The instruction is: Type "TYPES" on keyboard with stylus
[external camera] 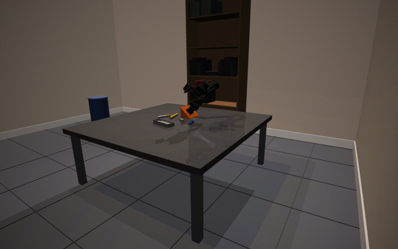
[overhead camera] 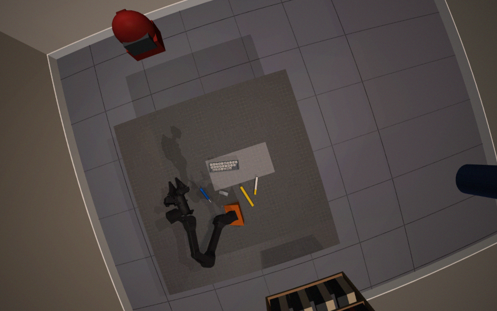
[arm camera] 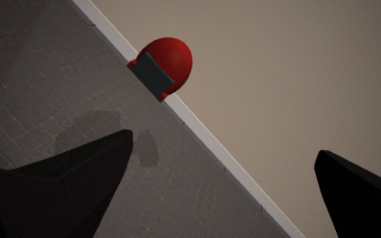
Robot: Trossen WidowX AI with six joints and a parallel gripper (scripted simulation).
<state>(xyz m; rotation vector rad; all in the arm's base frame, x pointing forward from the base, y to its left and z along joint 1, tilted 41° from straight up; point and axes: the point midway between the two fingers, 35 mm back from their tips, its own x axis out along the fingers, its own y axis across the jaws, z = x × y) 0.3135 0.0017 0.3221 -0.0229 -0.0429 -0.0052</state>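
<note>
The keyboard (overhead camera: pixel 224 166) (external camera: pixel 163 123) lies on the dark table (overhead camera: pixel 281 116) (external camera: pixel 126 130), a small dark-framed board with pale keys. The slim blue stylus (overhead camera: pixel 205 194) (external camera: pixel 191 122) with a thin silver tip lies on the table, between the keyboard and the arm. My gripper (overhead camera: pixel 173 180) (arm camera: pixel 225 149) is open and empty, its two black fingers wide apart. It is raised above the table, to the left of the stylus in the top view. The wrist view shows neither keyboard nor stylus. Single key letters are too small to read.
A grey block (overhead camera: pixel 223 193) (external camera: pixel 181 119) lies between the stylus and a yellow stick (overhead camera: pixel 247 196) (external camera: pixel 173 116). A white and yellow stick (overhead camera: pixel 256 185) (external camera: pixel 163 116) lies beside that. The arm stands at an orange wedge (overhead camera: pixel 240 216) (external camera: pixel 185 112). A pale rectangular patch surrounds the keyboard in the top view.
</note>
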